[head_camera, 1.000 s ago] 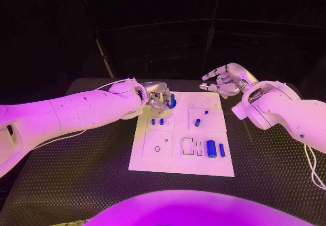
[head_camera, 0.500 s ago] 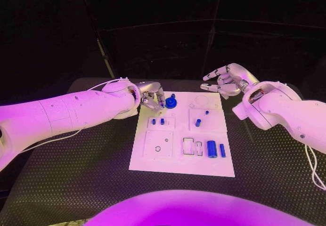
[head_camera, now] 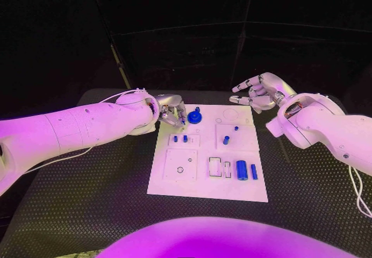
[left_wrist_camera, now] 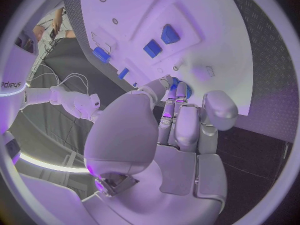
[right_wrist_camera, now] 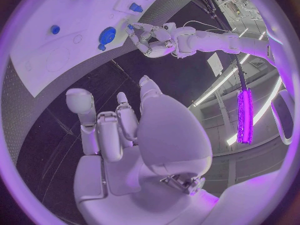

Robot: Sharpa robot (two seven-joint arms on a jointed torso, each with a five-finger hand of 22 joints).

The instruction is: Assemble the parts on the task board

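Observation:
The white task board (head_camera: 182,183) lies in the middle of the table. A blue round part with a knob (head_camera: 195,115) stands at its far left corner. My left hand (head_camera: 172,113) is just left of that part with a small gap, fingers stretched toward it and holding a small blue piece. The left wrist view shows the fingertips (left_wrist_camera: 177,92) in front of the round part (left_wrist_camera: 187,90). My right hand (head_camera: 259,91) hovers over the board's far right corner, fingers apart and empty. Two short blue pegs (head_camera: 180,138), a blue peg (head_camera: 226,140) and a thick blue cylinder (head_camera: 241,170) sit on the board.
A slim blue piece (head_camera: 254,171) lies beside the cylinder, next to two rectangular slots (head_camera: 215,166). A round hole (head_camera: 180,170) marks the near left panel. Black table (head_camera: 85,199) surrounds the board on all sides.
My left hand has let go of the blue round part and drawn back to the left; the part stays standing on the board. The right hand has hardly moved.

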